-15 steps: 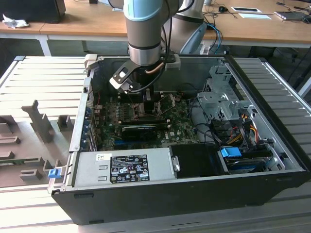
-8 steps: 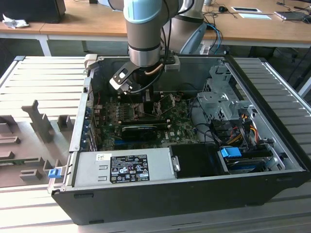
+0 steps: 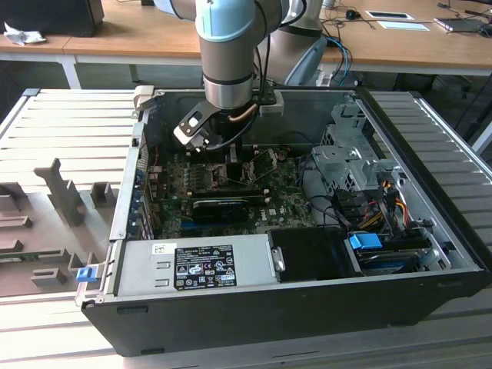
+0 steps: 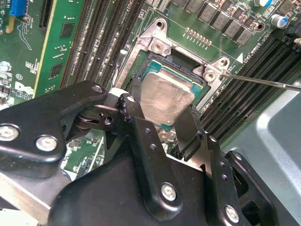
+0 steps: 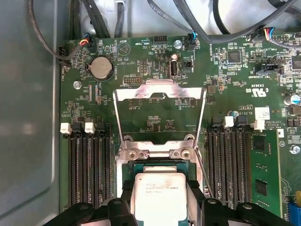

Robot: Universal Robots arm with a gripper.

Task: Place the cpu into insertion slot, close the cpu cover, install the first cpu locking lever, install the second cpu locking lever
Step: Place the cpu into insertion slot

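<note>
The cpu (image 4: pixel 165 100), a pale silver square chip, sits between my gripper's (image 4: pixel 163 101) two black fingers, right over the insertion slot (image 4: pixel 175 55) and slightly tilted. In the first wrist view the cpu (image 5: pixel 160 194) lies within the slot's silver rim (image 5: pixel 157 153), with a finger (image 5: pixel 126 200) against each side. The cpu cover (image 5: pixel 160 90), a thin silver frame, is swung open away from the slot. A thin wire locking lever (image 4: pixel 263 83) sticks out beside the socket. In the exterior view my gripper (image 3: pixel 231 160) reaches down into the computer case (image 3: pixel 430 231) over the green board.
Long black memory slots (image 5: pixel 89 165) flank the socket, one holding a green memory stick (image 5: pixel 261 175). A black graphics card (image 3: pixel 223 206), a grey power supply (image 3: pixel 192 265) and a metal drive cage (image 3: pixel 346 154) crowd the case. Cables (image 5: pixel 197 19) run along the board's edge.
</note>
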